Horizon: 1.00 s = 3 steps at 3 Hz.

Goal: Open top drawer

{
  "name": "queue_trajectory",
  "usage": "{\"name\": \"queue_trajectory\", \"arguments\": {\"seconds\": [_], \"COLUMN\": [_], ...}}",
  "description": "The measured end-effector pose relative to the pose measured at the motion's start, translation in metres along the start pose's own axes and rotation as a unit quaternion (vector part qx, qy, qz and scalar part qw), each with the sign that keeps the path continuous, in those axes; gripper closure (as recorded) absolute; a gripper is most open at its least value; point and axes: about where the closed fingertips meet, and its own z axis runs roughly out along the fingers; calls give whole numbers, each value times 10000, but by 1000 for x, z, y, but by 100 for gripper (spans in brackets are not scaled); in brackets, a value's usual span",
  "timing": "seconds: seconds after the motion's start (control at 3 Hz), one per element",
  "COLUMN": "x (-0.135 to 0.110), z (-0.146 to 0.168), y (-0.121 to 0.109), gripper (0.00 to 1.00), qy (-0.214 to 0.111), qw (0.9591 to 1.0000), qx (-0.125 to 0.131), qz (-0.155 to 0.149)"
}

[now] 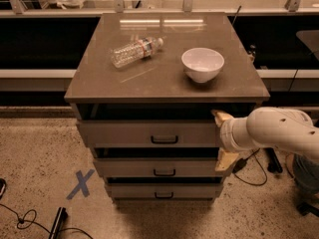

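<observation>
Tool (224, 138) sits at the right end of your top drawer (124, 133), fingers spread, one at its upper edge, one below. Dark gap above the drawer front. On the desk (164, 87): white bowl (202, 64), then clear bottle (134, 51) lying on its side.

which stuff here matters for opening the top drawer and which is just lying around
Job: top drawer; its black pull handle; end effector at the drawer front's right end.
Lying about: plastic water bottle on its side and white bowl, both on the cabinet top; blue tape X on the floor.
</observation>
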Motion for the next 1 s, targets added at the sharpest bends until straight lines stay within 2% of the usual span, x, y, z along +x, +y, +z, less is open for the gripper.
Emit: {"name": "queue_trajectory", "arguments": {"seconds": [0.33,0.67,1.0], "x": [6,8,8], "z": [11,21,22], "y": [-13,-19,-20], "gripper": [0,5,27], "qy": [3,-11,-9], "qw": [10000,9998,9995], "qx": [-51,-164,-273], "qz": [-53,-125,-184]}}
